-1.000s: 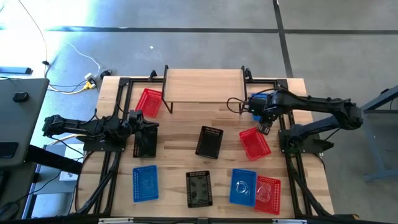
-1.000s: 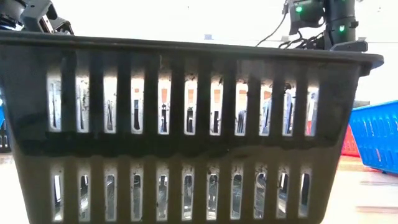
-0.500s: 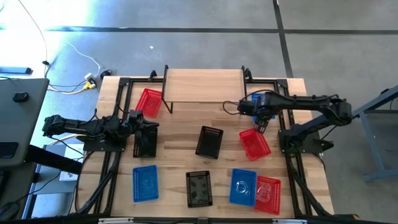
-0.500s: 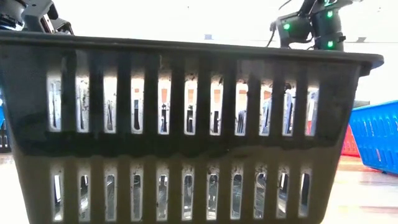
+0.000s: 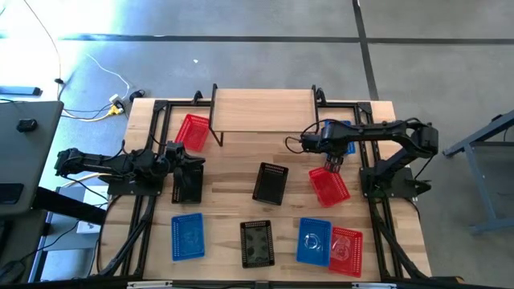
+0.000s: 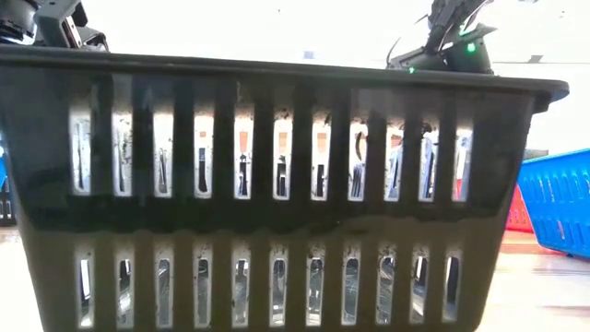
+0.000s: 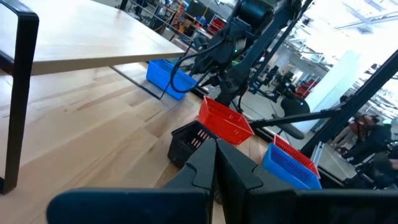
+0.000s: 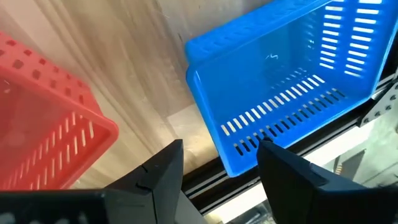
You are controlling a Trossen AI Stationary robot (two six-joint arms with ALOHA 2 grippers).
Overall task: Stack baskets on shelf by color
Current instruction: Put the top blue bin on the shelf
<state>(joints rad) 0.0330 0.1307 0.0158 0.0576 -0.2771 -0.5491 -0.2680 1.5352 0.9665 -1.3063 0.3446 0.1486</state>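
The shelf [image 5: 263,111] stands at the table's far edge. Red, blue and black baskets lie scattered on the table. My right gripper [image 5: 332,164] [image 8: 221,149] is open and points down between a blue basket [image 5: 344,128] [image 8: 280,68], which rests beside the shelf's right end, and a red basket [image 5: 329,185] [image 8: 43,137] just nearer. It touches neither. My left gripper [image 5: 178,156] [image 7: 216,168] waits shut at the table's left side, over a black basket [image 5: 187,185]; whether it touches that basket cannot be told.
Another red basket [image 5: 193,131] lies by the shelf's left legs and a black one [image 5: 271,183] in the table's middle. Along the near edge lie a blue [image 5: 187,235], a black [image 5: 258,242], a blue [image 5: 314,241] and a red basket [image 5: 346,250]. The near black basket [image 6: 277,184] fills the low view.
My right gripper has moved toward the table's left edge, from beside the red basket's far right corner to above its far edge, while the arm folded in. It has sunk a little in the low view. The baskets have stayed where they were.
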